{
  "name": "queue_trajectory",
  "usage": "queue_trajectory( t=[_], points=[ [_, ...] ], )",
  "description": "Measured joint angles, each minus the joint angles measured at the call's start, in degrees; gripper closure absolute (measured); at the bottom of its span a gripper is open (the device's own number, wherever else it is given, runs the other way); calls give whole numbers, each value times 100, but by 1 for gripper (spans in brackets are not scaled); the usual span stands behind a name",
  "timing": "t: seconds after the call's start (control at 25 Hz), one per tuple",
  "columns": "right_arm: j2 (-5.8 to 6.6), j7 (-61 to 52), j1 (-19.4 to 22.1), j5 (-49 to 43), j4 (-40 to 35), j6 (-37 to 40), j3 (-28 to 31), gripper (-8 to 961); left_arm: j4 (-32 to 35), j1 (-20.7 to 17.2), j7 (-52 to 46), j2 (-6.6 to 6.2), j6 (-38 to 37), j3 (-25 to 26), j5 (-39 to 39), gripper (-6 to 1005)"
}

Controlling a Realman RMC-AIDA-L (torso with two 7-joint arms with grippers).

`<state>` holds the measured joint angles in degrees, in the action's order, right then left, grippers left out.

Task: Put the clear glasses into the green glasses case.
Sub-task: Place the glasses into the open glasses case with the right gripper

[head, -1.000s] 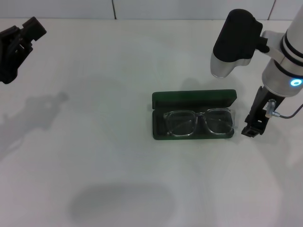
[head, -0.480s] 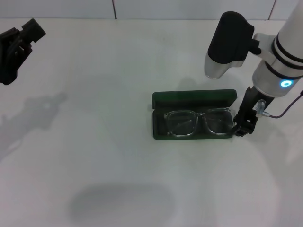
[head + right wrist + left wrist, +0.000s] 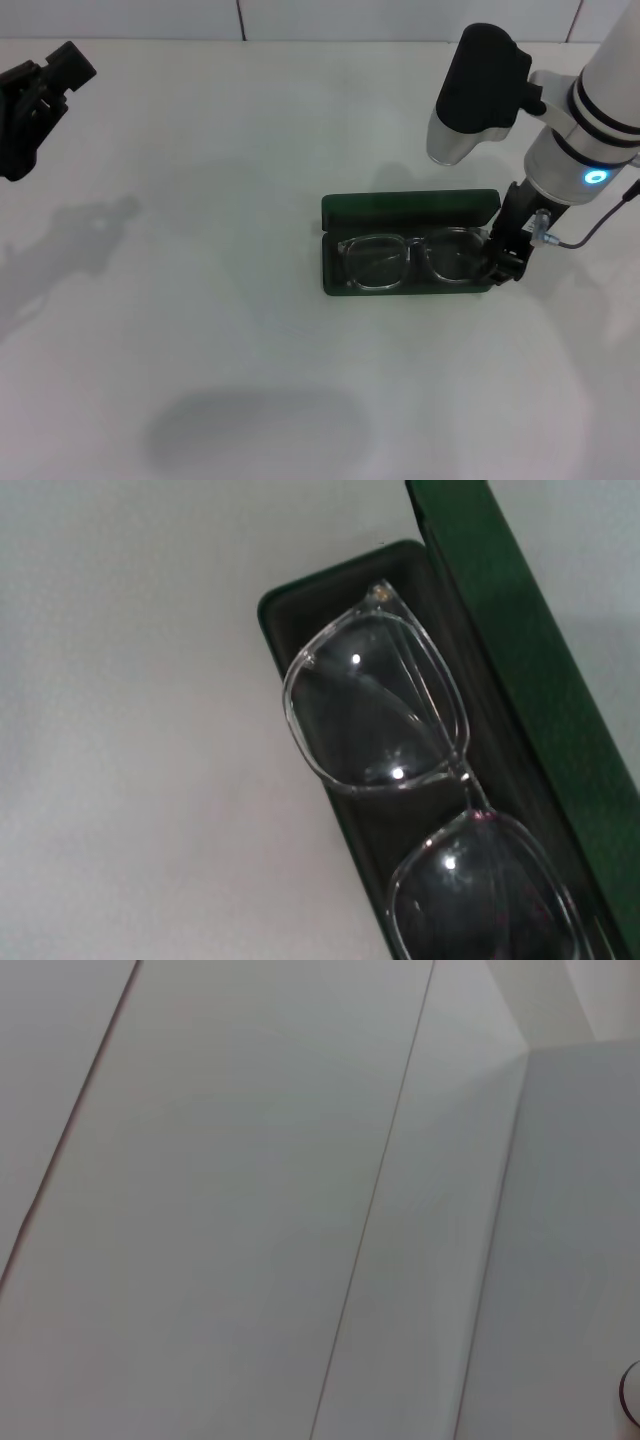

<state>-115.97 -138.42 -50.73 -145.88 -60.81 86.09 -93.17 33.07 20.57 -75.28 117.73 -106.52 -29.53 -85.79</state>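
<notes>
The green glasses case (image 3: 410, 210) lies open in the middle of the white table, its lid (image 3: 500, 630) folded back towards the far side. The clear glasses (image 3: 410, 260) lie inside on the dark lining, lenses facing up (image 3: 375, 715). My right gripper (image 3: 503, 265) is low at the case's right end, touching the right end of the glasses. My left gripper (image 3: 40, 95) is parked high at the far left, away from the case.
The white table (image 3: 200, 300) spreads around the case on every side. A tiled wall edge runs along the back. The left wrist view shows only pale panels (image 3: 250, 1190).
My right gripper has moved left from beside the case onto its right end. The glasses have slid slightly to the left inside the case. The left arm has not moved.
</notes>
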Motion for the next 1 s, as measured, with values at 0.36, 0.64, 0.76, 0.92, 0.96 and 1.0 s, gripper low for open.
queue_trajectory(
  t=[0.36,0.64,0.76,0.92,0.96,1.0],
  points=[
    [-2,175,4,138,64,-87,151,681,-3,-8,-11,4,0,0,1,941],
    [-5,245,27,244,97,-148,149,681,-74,-19,8,4,0,0,2,941],
    [5,298,15,400,179,-184,149,680,-74,-18,9,4,0,0,2,941],
    [-4,377,16,446,221,-233,206,680,-74,-20,8,4,0,0,2,941],
    [-7,382,20,447,221,-234,210,680,-74,-25,5,4,0,0,2,941],
    [-9,385,24,446,221,-234,212,680,-74,-31,2,4,0,0,2,941]
  ],
)
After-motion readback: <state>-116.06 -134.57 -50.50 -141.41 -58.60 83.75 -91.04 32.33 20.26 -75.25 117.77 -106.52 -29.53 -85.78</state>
